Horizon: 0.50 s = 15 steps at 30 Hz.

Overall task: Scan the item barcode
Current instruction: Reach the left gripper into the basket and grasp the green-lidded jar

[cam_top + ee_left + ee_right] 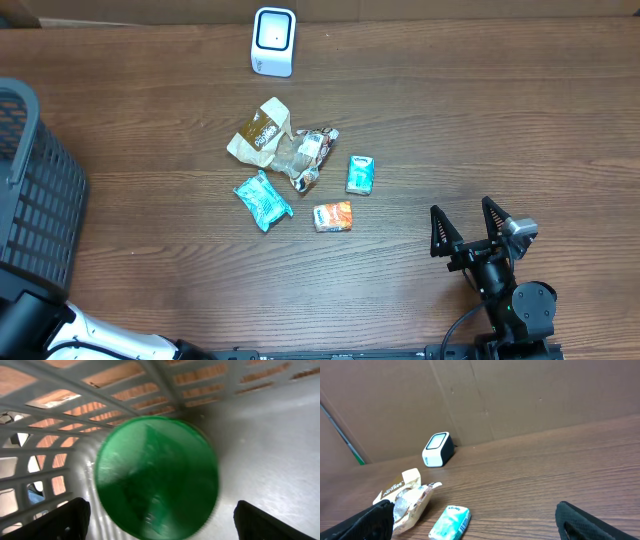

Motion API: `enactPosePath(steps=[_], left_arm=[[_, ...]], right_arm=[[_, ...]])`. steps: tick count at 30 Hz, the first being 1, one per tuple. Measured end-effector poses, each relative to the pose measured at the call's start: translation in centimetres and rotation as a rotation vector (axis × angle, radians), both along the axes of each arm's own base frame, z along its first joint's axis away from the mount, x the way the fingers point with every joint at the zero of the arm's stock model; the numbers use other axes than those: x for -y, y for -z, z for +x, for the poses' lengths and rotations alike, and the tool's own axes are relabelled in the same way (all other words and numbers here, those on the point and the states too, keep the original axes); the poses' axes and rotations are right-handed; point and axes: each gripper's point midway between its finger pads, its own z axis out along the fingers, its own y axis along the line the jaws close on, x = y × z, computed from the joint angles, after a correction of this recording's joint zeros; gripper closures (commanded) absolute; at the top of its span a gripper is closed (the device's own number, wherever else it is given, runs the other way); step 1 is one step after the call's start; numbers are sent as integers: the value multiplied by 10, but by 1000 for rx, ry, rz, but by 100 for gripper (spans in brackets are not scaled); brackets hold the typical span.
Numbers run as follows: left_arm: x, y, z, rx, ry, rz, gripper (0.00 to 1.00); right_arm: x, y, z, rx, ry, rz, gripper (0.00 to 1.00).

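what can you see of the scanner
The scanner is a small white box with rounded corners, apparently smooth plastic. Its face holds a window framed in white, which looks pale from overhead and from the right wrist view. A darker side shows from the right wrist view. It stands upright and undisturbed on the wooden table near the far edge, just in front of the brown wall. Only the table touches it.

Mock shop checkout; barcode scanner (273,41), snack pkts (262,132), basket (40,200); cardboard backdrop (520,395).
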Motion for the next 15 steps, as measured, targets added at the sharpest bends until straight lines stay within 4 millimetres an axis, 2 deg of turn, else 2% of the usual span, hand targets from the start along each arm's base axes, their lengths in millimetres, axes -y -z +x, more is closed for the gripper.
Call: enactPosePath(steps=[5,15], left_arm=[[-10,-2,-5,19,-18,26,7],[-22,-7,4,61,-15,78,9]], right_arm=[[0,0,0,0,0,0,0],[0,0,0,0,0,0,0]])
